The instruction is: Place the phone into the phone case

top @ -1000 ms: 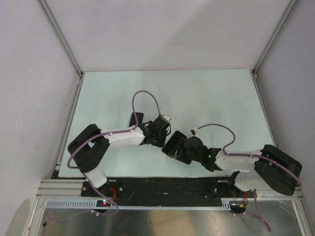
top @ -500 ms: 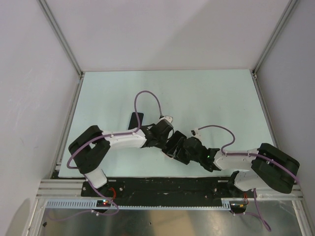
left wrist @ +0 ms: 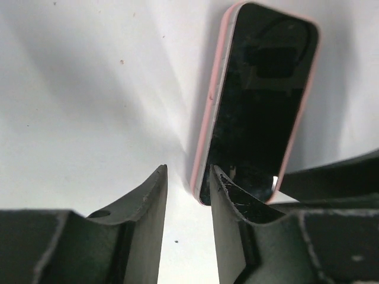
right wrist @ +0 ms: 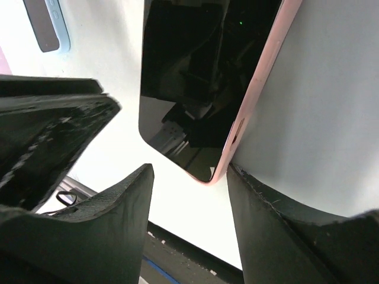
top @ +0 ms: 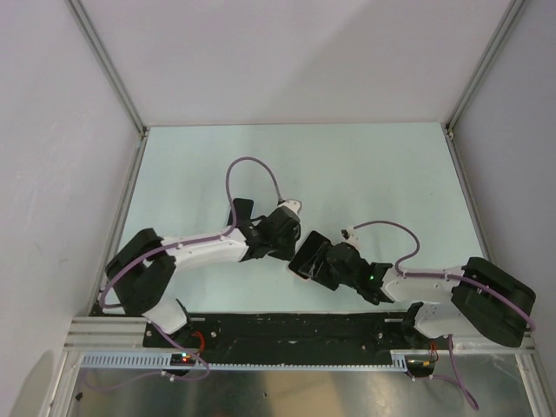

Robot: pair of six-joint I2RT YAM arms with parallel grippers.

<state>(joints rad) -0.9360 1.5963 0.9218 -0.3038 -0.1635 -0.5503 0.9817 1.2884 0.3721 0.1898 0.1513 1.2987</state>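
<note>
ok so the phone case already has the phone sitting in it, glossy black screen up, pink rim showing down both long sides, upper right of my left wrist view. My left gripper is partly open with nothing between its fingers, one fingertip just overlapping the case's near end. Right gripper is open too, a case corner poking between its fingers, one finger against the pink edge, the other clear of it. A dark slab lies at upper left of that view
</note>
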